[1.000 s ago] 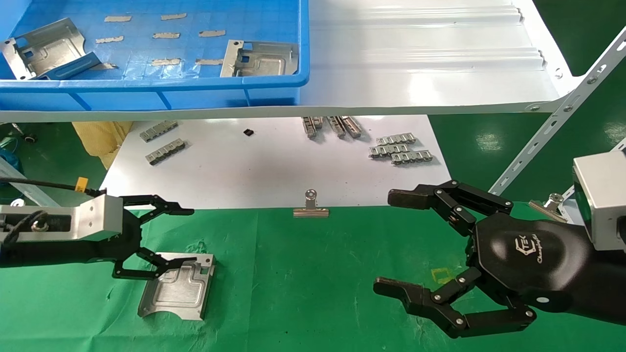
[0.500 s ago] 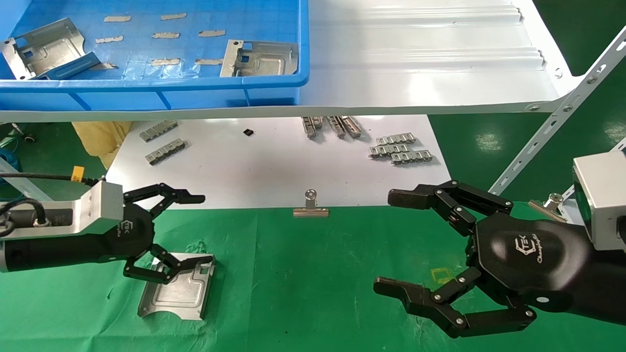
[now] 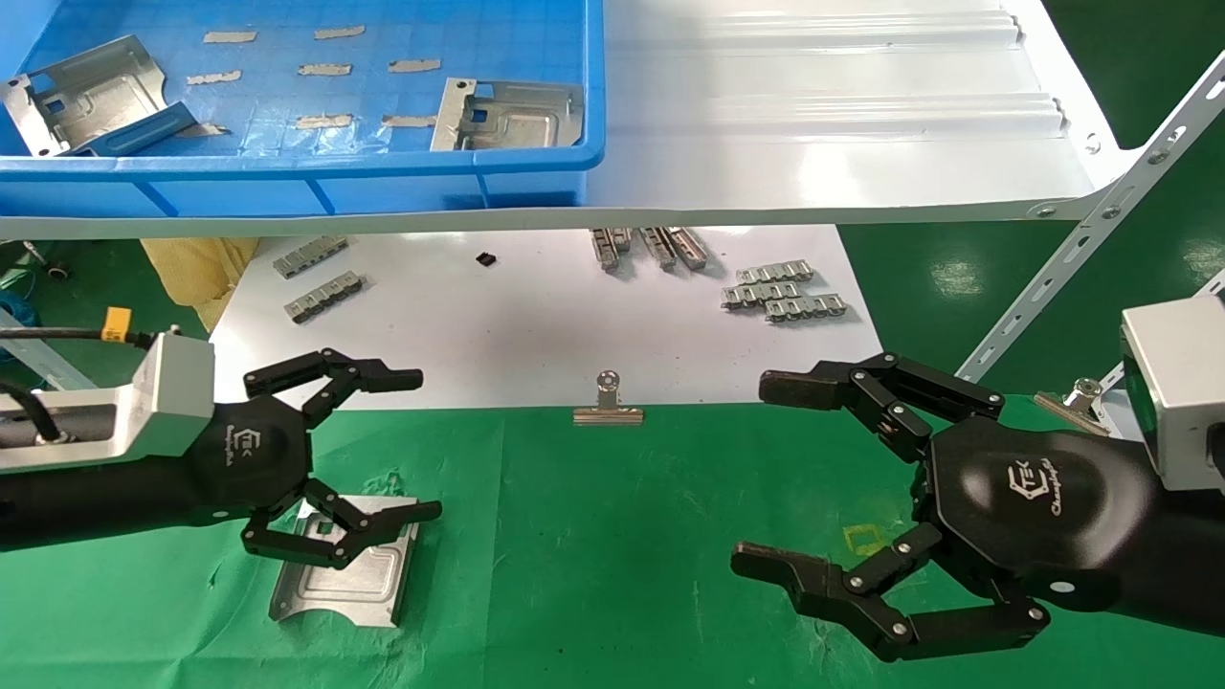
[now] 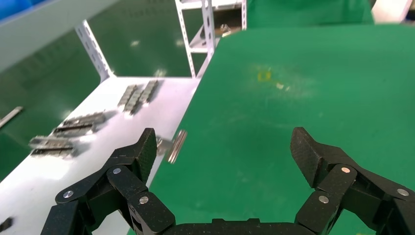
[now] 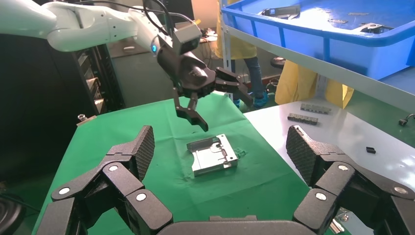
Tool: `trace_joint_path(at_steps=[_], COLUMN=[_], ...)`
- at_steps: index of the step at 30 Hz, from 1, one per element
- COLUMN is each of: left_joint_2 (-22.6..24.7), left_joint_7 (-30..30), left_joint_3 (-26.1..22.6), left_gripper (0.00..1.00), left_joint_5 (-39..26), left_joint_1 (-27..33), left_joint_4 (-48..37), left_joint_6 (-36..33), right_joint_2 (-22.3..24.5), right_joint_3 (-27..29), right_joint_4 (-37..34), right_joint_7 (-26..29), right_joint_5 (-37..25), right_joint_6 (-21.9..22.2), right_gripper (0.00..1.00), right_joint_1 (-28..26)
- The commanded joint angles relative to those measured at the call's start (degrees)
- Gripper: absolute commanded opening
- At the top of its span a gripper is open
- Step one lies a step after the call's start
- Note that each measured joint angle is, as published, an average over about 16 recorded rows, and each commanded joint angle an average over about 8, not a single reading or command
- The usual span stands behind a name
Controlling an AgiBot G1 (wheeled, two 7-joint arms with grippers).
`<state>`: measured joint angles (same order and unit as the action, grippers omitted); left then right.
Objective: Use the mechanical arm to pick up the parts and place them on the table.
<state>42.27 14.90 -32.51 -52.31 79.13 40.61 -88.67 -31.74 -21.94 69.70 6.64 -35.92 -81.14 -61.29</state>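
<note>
Above part (image 3: 343, 572) on table (image 3: 612, 536): left gripper (image 3: 426, 447) fingers spread wide, holding nothing, clear of it.

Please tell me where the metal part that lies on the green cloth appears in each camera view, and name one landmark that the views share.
Head view: the metal part lies low on the left, under the open left gripper.
Left wrist view: not in it.
Right wrist view: the part lies mid-picture, below the left gripper.
Shared landmark: the green cloth.
</note>
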Motion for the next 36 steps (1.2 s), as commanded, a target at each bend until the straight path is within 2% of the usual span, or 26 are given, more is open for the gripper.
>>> trace_joint_path(at_steps=[1,26,36], left_joint_2=[-0.5,-6.5,-7.7], left_joint_7=[-1.7,-23.1,-26.5], left_joint_3=[1.1,14.8,17.5], left_gripper=[1.0,1.0,1.0], left_joint_5=[0.7,9.4,11.2], left_joint_1=[-1.2,-15.8,-18.6], left_joint_4=[2.2,29.7,35.1], left_joint_6=[0.2,2.7,3.1], right_joint_2=[0.0,0.0,0.0], right_joint_3=[0.0,0.0,0.0], right_joint_4=[0.0,0.0,0.0], right_joint_7=[0.0,0.0,0.0], right_joint_5=[0.0,0.0,0.0], right_joint_6=[0.0,0.0,0.0], right_gripper=[1.0,1.0,1.0], right_joint_1=[0.0,0.0,0.0])
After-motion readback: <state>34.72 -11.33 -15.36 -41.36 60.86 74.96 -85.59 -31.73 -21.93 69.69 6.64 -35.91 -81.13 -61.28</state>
